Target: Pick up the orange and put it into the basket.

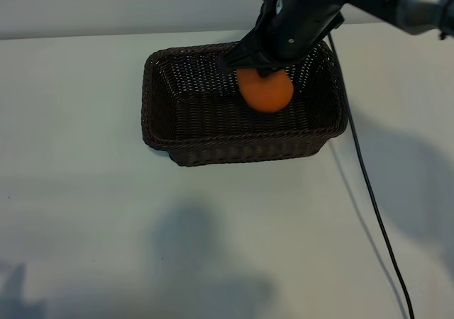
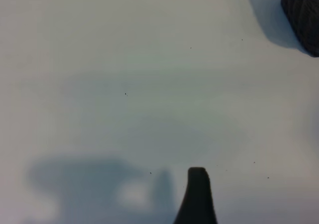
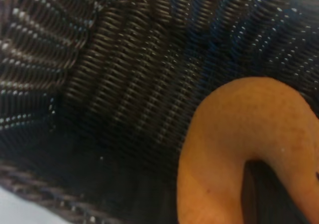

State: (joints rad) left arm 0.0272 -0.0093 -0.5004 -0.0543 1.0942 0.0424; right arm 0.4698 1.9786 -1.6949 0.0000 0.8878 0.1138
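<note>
Orange (image 1: pixel 264 92) over basket (image 1: pixel 164 113)

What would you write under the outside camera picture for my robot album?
The right tool holds the orange over the open brown basket, ready to drop it in.

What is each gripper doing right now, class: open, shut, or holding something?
Left gripper: open, empty, over bare table.
Right gripper: shut on the orange, over the basket.
</note>
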